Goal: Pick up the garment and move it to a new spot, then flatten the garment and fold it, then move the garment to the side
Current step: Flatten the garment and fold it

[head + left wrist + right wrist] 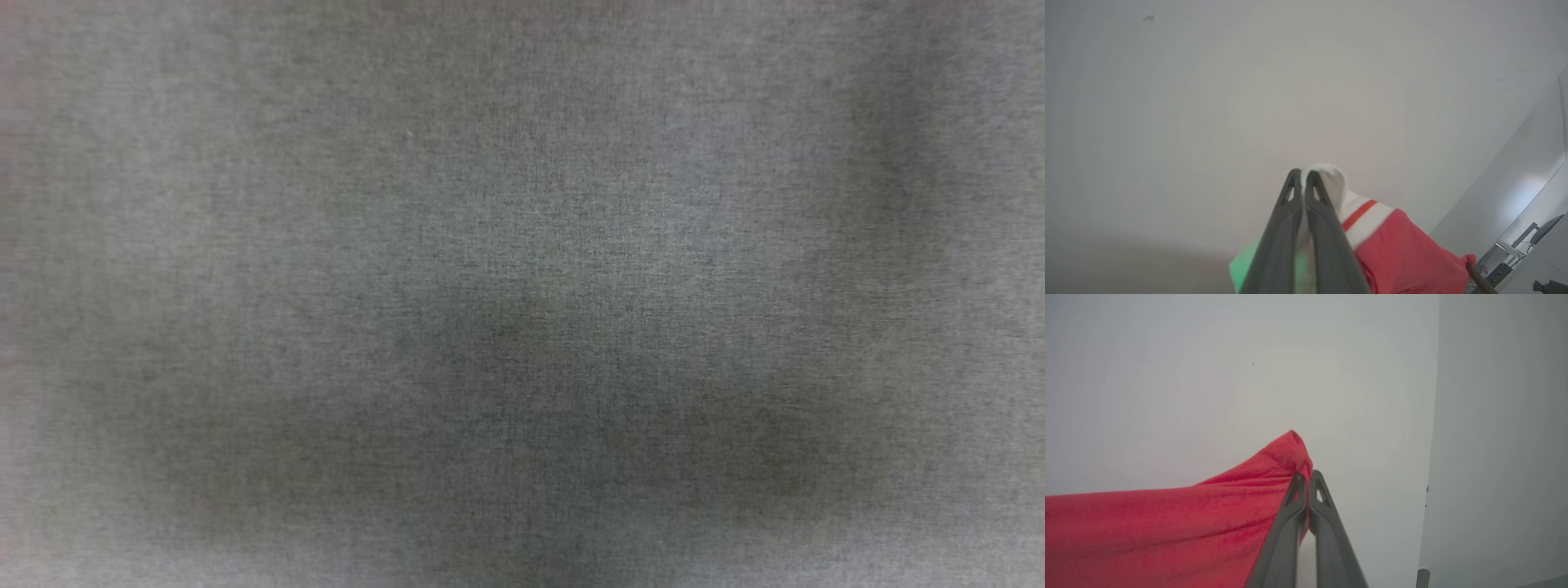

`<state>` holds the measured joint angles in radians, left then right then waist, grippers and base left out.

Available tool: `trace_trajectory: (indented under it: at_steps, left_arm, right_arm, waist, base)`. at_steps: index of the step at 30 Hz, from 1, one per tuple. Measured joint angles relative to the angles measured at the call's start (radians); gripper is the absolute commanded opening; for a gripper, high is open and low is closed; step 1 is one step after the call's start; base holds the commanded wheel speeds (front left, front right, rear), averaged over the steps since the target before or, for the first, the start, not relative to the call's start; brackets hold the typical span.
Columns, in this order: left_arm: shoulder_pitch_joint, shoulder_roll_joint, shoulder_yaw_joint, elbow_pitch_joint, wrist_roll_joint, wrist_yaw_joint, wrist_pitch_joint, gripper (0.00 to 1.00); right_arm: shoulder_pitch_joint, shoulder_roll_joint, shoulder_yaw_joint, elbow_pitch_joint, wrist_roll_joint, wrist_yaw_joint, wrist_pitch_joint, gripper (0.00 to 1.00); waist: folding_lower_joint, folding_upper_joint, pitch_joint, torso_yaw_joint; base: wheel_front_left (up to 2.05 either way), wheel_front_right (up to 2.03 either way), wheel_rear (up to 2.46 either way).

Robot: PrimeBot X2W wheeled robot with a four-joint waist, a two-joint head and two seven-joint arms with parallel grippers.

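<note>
The shirt is held up in the air between both arms, against a pale wall. The left tool is pinched shut on its white sleeve, and the right tool is pinched shut on a red edge. This looks like the first step: carrying the shirt to a new spot. The next move probably calls for keeping the cloth spread while lowering it so it lands flat. The head view gives a blurred grey woven surface; whether it is the tabletop is unclear. The shirt's lower part is cut off, and a green tint beside the left tool cannot be identified.
</note>
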<state>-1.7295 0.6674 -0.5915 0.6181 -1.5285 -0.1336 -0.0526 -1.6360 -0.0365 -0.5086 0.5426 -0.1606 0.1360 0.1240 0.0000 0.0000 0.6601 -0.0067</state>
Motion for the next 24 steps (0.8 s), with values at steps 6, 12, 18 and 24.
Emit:
trace_trajectory:
  at_steps: [6, 12, 18, 24]
  left_arm:
    - [0.186, 0.046, 0.011, -0.162, -0.068, 0.001, 0.012, 0.0]
    - [0.457, 0.089, 0.053, -0.372, -0.134, 0.002, -0.003, 0.0]
    - [0.781, 0.107, 0.115, -0.514, -0.144, 0.002, -0.074, 0.0]
    - [1.03, 0.088, 0.177, -0.609, -0.137, 0.002, -0.124, 0.0]
  right_arm:
    - [0.141, -0.007, 0.096, -0.019, 0.06, -0.002, 0.017, 0.0]
    - [0.387, -0.019, 0.219, -0.145, 0.19, -0.005, 0.113, 0.0]
    - [0.712, -0.025, 0.289, -0.359, 0.319, -0.005, 0.278, 0.0]
    - [0.976, -0.024, 0.277, -0.593, 0.416, -0.005, 0.399, 0.0]
  waist:
    - [0.0, 0.0, 0.032, 0.006]
    - [0.0, 0.0, 0.001, 0.012]
    - [0.0, 0.0, -0.05, 0.014]
    - [0.0, 0.0, -0.11, 0.021]
  base:
    - [0.0, 0.0, 0.0]
    - [0.0, 0.0, 0.0]
    - [0.0, 0.0, 0.0]
    - [0.0, 0.0, 0.0]
